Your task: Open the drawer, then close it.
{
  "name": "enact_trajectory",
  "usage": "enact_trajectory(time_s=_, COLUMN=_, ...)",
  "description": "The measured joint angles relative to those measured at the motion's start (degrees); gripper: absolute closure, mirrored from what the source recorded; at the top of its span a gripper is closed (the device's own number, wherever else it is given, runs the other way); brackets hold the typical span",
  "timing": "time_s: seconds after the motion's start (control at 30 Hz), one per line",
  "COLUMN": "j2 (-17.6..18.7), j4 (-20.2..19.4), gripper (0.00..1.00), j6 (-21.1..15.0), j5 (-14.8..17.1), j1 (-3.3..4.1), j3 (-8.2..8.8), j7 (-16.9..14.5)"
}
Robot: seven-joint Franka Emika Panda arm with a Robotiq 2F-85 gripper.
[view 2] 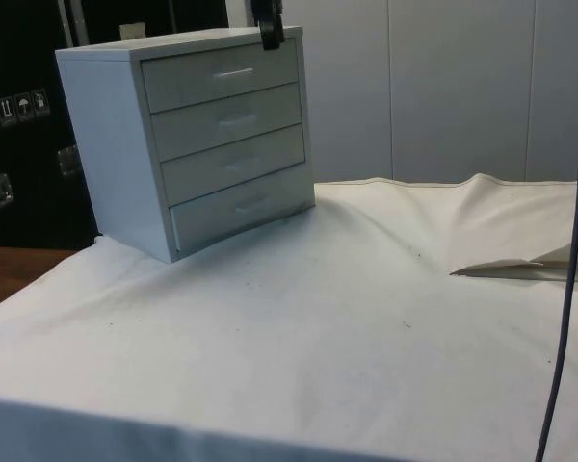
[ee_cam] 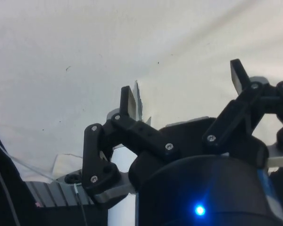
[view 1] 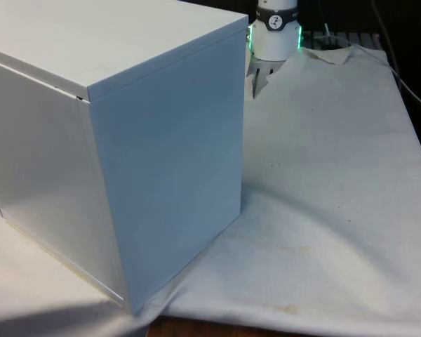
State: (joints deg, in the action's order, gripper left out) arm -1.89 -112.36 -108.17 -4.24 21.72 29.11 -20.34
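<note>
White cloth [view 2: 318, 327] is covering the desk, rumpling into folds toward the far edge, with dark cabinets and pale wall panels standing behind. A white four-drawer chest [view 2: 188, 144] is sitting at about ten o'clock in the side view, all four drawers looking flush and shut, each showing a slim handle. The pincer [ee_cam: 181, 87] is hanging above the cloth with its fingers spread apart, grasping nothing; in the side view its black tip [view 2: 268, 24] is showing near the chest's top edge, at about two o'clock from the top drawer [view 2: 222, 75]. Judging by this, the opening step is not yet begun: the next move is calling for lowering to a handle [view 2: 233, 71], clenching around it and pulling outward.
</note>
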Motion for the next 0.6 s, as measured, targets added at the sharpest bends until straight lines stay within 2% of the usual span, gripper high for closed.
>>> enact_trajectory(time_s=0.23, j2=0.52, j4=0.00, gripper=0.00, j6=-1.43, j5=0.00, j1=0.00, j3=0.11, j7=-2.01)
enact_trajectory(time_s=0.3, j2=1.66, j4=0.63, gripper=0.00, j6=-2.23, j5=0.11, j1=-0.11, j3=0.23, j7=-2.81)
enact_trajectory(time_s=0.6, j2=4.13, j4=2.98, gripper=0.00, j6=-2.23, j5=1.03, j1=-0.17, j3=0.80, j7=-5.84)
